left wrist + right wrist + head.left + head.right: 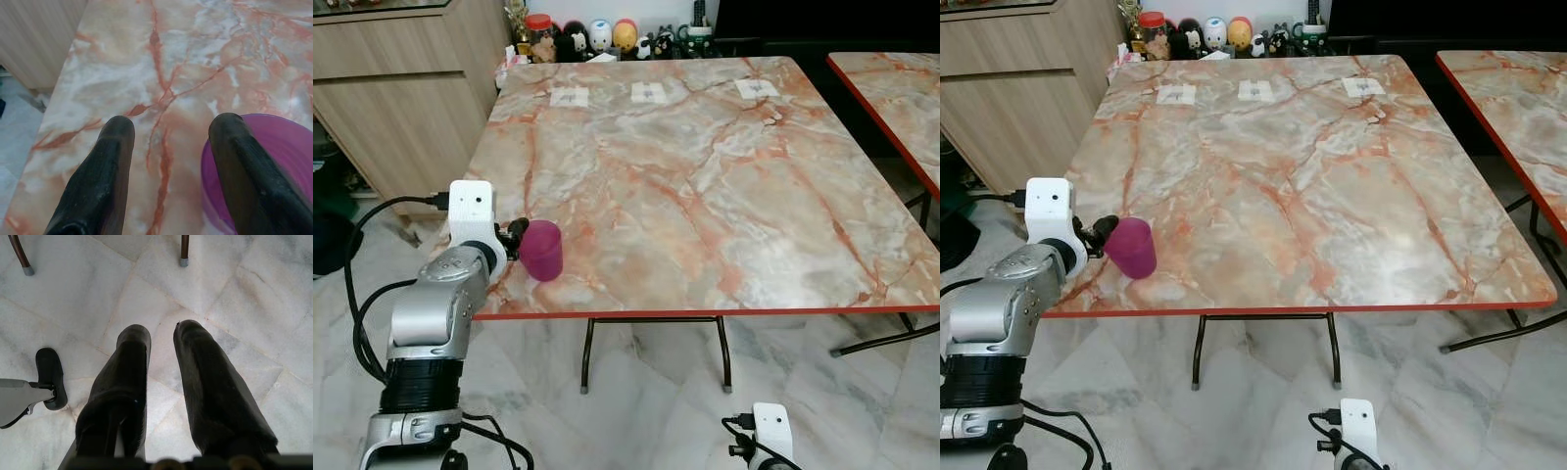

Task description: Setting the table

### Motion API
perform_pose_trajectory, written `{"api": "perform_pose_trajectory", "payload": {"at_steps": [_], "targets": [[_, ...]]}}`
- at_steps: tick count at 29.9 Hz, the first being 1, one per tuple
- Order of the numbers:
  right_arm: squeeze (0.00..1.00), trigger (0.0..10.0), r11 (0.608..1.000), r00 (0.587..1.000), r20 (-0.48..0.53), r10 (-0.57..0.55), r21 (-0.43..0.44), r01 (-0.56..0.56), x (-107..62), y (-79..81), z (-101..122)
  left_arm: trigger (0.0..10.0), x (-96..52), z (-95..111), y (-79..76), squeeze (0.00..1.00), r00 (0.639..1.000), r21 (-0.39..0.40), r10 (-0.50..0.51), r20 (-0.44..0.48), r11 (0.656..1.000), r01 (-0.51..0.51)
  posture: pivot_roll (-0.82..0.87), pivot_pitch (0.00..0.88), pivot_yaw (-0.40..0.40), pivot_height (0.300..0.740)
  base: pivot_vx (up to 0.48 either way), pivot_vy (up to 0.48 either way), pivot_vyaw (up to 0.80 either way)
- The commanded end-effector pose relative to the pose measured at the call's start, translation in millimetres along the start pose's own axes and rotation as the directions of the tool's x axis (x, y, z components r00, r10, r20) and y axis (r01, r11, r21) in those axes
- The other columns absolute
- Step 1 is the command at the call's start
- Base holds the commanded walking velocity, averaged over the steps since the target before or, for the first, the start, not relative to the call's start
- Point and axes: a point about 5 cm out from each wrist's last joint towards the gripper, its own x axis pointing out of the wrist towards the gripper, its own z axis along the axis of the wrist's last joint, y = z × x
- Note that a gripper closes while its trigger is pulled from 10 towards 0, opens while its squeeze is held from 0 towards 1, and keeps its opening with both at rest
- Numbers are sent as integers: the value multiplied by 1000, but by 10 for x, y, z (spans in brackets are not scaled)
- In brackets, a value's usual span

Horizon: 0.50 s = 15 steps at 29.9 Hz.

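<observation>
L arm: raised, elbow bent, wrist level, reaching toward 1 o'clock | left gripper (166, 132): fingers spread apart, one finger (244, 161) over a cup rim | R arm: hanging low | right gripper (161, 338): pointing down, fingers slightly parted

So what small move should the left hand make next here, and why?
Probably draw straight back from the translucent purple plastic cup. The cup stands upright on the marble-patterned table near its front-left corner, and the left hand is open, one finger at the rim, so the placement looks finished.
</observation>
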Motion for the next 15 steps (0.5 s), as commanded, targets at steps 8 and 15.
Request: {"api": "perform_pose_trajectory", "payload": {"at_steps": [8,15], "targets": [[0,10000,1000,1000,-24,-1,4,1,-11,2,-62,10000,-52,8,9,1000,1000,16,2,-14,1000,-2,76,76,23,740,0,0,0],[0,10000,1000,1000,-25,0,1,0,-11,0,-62,10000,-77,29,-10,0,999,38,-34,-27,999,35,76,80,22,740,0,0,0]]}}
